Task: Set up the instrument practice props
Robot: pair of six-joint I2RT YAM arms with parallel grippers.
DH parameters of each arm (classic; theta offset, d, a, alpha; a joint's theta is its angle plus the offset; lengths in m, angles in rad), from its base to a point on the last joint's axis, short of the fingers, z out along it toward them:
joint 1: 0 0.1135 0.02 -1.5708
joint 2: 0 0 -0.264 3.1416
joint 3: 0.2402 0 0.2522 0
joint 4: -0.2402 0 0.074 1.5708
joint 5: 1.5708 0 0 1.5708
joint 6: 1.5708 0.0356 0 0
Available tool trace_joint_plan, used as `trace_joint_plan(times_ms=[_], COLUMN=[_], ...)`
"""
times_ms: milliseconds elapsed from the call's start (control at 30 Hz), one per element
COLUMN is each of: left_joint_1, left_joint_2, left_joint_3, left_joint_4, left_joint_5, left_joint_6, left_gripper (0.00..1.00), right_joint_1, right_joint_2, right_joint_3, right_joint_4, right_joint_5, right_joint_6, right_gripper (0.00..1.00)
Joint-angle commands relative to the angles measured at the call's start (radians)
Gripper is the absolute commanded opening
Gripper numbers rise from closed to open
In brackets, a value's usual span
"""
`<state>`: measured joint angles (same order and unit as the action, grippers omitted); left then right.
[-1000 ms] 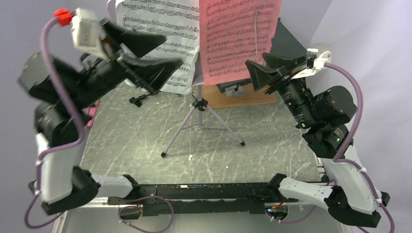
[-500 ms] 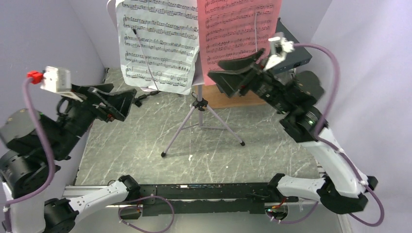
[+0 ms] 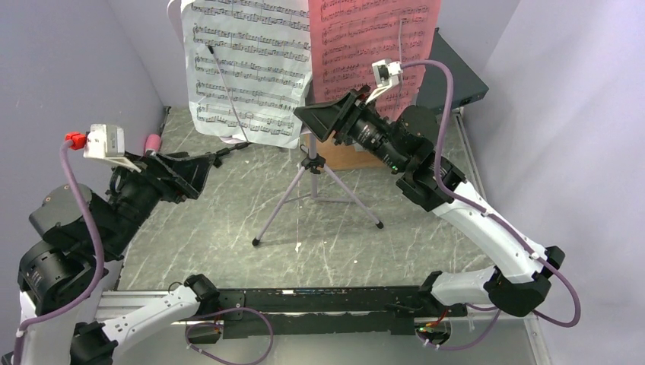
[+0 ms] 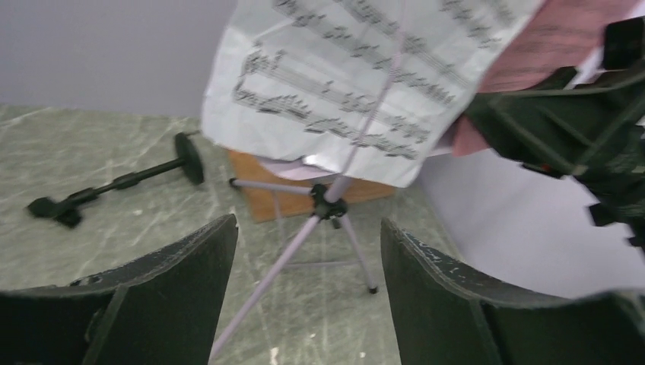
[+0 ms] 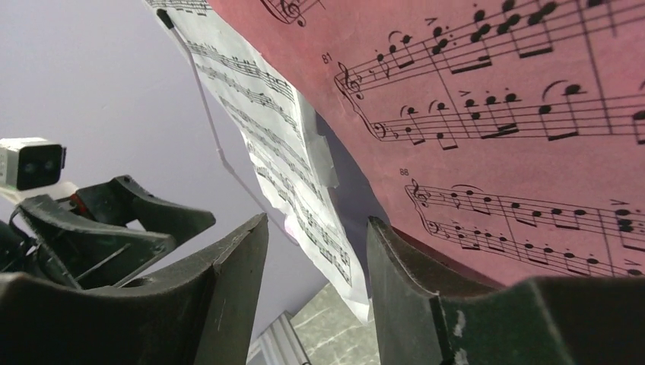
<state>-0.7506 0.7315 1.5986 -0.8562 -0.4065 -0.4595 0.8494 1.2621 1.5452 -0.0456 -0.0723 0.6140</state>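
The silver tripod (image 3: 316, 190) stands mid-table and carries the lavender desk (image 4: 303, 163), mostly hidden behind a white music sheet (image 3: 243, 61) and a pink music sheet (image 3: 373, 46). My right gripper (image 3: 306, 119) hovers open in front of the pink sheet's (image 5: 494, 114) lower left corner, with nothing between its fingers (image 5: 228, 274). My left gripper (image 3: 199, 169) hangs low at the left, open and empty, facing the tripod (image 4: 319, 205). The black mic stand (image 3: 220, 156) lies on its side behind it. The pink microphone (image 3: 153, 142) lies by the left wall.
A dark flat box (image 3: 456, 76) sits at the back right beside the wall. A wooden board (image 3: 342, 156) lies under the sheets behind the tripod. Lavender walls close in on both sides. The tripod's legs spread across the table's middle.
My left arm dropped from beside the white sheet to low at the left, and its jaws narrowed a little. My right arm swung left and now sits in front of the pink sheet's lower part.
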Motion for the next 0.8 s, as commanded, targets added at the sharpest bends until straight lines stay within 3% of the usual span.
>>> trace_joint_plan(times_ms=[0, 133, 367, 533, 767], left_joint_1=[0.001, 0.000, 0.002, 0.001, 0.001], left_joint_2=[0.003, 0.046, 0.088, 0.174, 0.248], left_joint_3=[-0.010, -0.015, -0.060, 0.000, 0.070], left_joint_4=[0.168, 0.266, 0.435, 0.460, 0.442], left_joint_5=[0.177, 0.238, 0.077, 0.060, 0.016], left_joint_6=[-0.036, -0.042, -0.037, -0.019, -0.026], left_gripper=[0.72, 0.63, 0.55, 0.54, 0.42], right_joint_1=[0.022, 0.037, 0.042, 0.042, 0.042], right_joint_2=[-0.004, 0.006, 0.037, 0.049, 0.053], right_joint_3=[-0.005, -0.002, 0.028, 0.045, 0.046], right_joint_4=[0.092, 0.110, 0.121, 0.133, 0.151], right_joint_5=[0.102, 0.120, 0.110, 0.077, 0.041], right_joint_6=[-0.040, -0.093, -0.160, -0.192, -0.233], right_gripper=[0.50, 0.40, 0.33, 0.22, 0.07])
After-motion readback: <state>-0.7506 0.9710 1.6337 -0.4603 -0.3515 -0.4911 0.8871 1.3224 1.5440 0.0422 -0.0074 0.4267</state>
